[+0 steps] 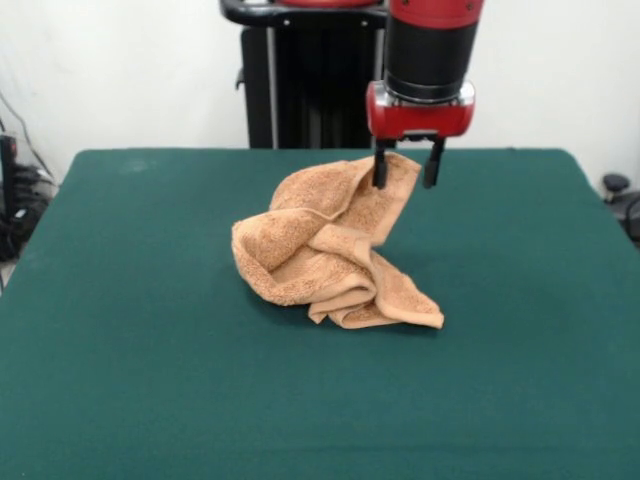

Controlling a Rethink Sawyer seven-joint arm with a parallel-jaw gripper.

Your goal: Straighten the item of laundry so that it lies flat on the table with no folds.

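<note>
The item of laundry (330, 250), an orange-tan terry towel, lies crumpled in a heap near the middle of the table (130, 330). It has several folds, and one flap points toward the front right. Its upper corner rises to the gripper. My gripper (406, 172) hangs from the red and black arm over the towel's upper right corner. Its two dark fingers (380, 170) stand apart, one on each side of that corner. The finger on the picture's left overlaps the cloth. I cannot see whether the fingers press on the cloth.
The robot's black pedestal (300, 90) stands behind the table's far edge. Cables and dark gear (15, 200) sit off the left side. A dark object (618, 190) sits off the right side.
</note>
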